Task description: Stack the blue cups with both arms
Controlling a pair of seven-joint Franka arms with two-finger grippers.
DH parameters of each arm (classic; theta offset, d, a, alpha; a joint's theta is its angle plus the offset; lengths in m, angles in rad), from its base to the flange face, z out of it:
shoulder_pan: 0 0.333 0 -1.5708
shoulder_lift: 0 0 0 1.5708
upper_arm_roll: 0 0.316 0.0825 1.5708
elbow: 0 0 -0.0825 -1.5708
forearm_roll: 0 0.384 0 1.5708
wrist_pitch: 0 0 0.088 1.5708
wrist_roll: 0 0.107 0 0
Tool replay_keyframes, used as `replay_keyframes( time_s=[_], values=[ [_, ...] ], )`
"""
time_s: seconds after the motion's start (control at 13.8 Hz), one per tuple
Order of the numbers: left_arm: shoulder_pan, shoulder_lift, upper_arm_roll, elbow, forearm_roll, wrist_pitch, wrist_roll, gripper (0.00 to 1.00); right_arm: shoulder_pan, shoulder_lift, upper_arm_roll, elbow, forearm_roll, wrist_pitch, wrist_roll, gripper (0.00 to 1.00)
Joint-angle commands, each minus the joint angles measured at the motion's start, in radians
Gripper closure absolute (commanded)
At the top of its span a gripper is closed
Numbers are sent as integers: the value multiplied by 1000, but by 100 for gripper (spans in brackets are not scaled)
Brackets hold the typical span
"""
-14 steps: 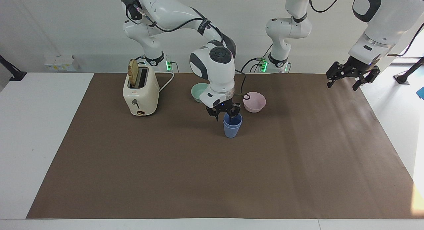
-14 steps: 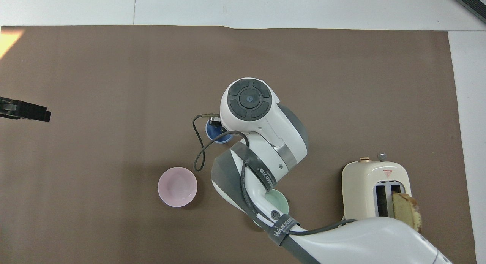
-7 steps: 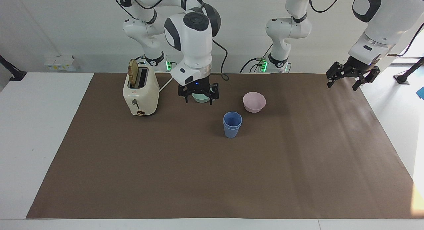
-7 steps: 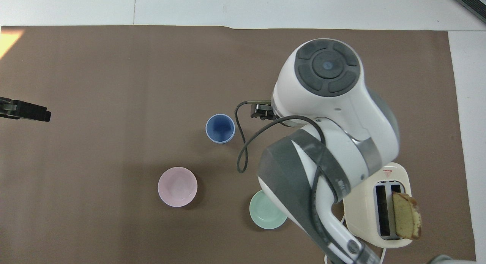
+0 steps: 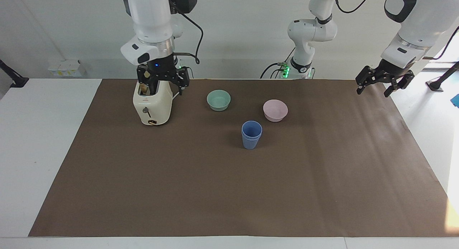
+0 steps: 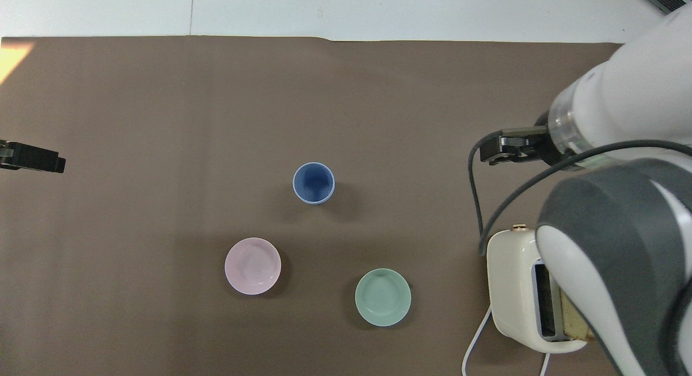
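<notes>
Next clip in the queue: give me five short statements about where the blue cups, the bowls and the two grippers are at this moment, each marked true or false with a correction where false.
1. The blue cups stand nested, one inside the other, on the brown mat. True.
2. The right gripper holds a cup. False: it is open and empty, up over the toaster.
3. The pink bowl lies nearer to the robots than the cups. True.
4. The green bowl sits upside down on the cups. False: it stands upright on the mat, apart from them.
5. The left gripper is over the pink bowl. False: it waits, open, at the left arm's end of the table.
</notes>
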Motion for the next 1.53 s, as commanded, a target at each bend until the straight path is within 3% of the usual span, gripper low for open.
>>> replay_keyframes(
  time_s=[0.0, 0.22, 0.65, 1.45],
  values=[
    [31, -6, -7, 18, -36, -31, -25, 0, -84, -11, 7, 51, 23, -74, -78, 0],
    [39, -6, -10, 23, -62, -34, -28, 0, -189, -51, -3, 35, 120, -50, -114, 0],
    [40, -13, -14, 21, -56, -40, -22, 0, -171, -108, 4, -163, 122, 97, -99, 0],
    [37, -23, -16, 20, -21, -80, -16, 0, -209, -116, -6, -176, 108, 85, -122, 0]
  ],
)
